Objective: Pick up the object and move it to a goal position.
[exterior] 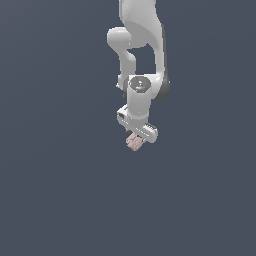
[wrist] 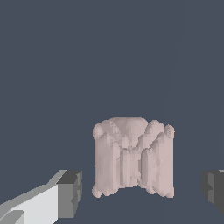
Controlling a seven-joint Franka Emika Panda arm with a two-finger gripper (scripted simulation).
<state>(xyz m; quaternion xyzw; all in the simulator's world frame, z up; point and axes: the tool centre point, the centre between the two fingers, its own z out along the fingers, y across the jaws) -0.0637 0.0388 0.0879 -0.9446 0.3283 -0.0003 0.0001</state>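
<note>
The object (exterior: 134, 142) is a tiny pale pink, lumpy blob, seen just below the white gripper (exterior: 136, 138) in the exterior view. In the wrist view the object (wrist: 133, 157) fills the middle, with ribbed, bumpy sides. It lies between the two dark fingertips, one (wrist: 70, 192) on one side and the other (wrist: 213, 186) at the frame's edge. There are gaps between the object and both fingertips, so the gripper (wrist: 141, 189) is open around it and not touching it.
The white arm (exterior: 142, 40) reaches down from the top of the exterior view. The ground all round is a plain dark grey-blue surface (exterior: 60, 190).
</note>
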